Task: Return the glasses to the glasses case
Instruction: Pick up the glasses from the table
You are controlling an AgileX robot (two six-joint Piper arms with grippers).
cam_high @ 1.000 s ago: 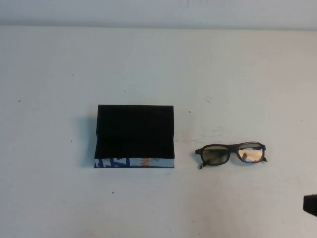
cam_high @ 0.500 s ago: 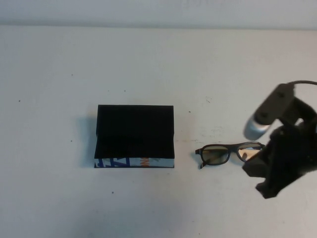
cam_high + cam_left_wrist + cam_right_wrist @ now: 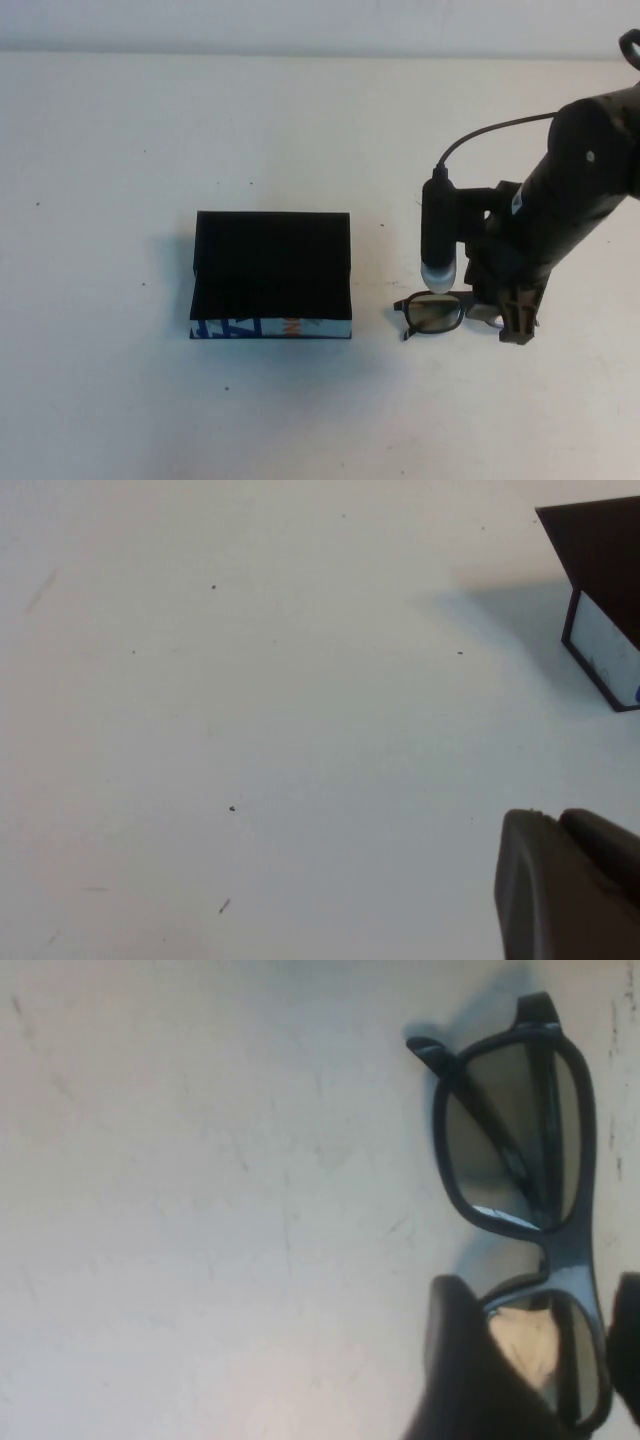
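The glasses (image 3: 435, 313) lie on the white table, to the right of the glasses case (image 3: 272, 270), an open black box whose white printed edge faces me. My right gripper (image 3: 505, 318) is down over the glasses' right half and hides it in the high view. In the right wrist view the gripper (image 3: 545, 1360) is open, with one finger (image 3: 465, 1370) on each side of one lens of the glasses (image 3: 510, 1140). My left gripper (image 3: 560, 820) is out of the high view. Its wrist view shows its fingers together over bare table, with a corner of the case (image 3: 605, 570) beyond.
The white table (image 3: 150, 150) stretches all round the case and glasses. The right arm's cable and silver-tipped wrist camera (image 3: 438, 240) hang just above the glasses' left lens.
My right arm has come in from the lower right edge and dropped over the glasses' right lens. The case and the glasses have not moved.
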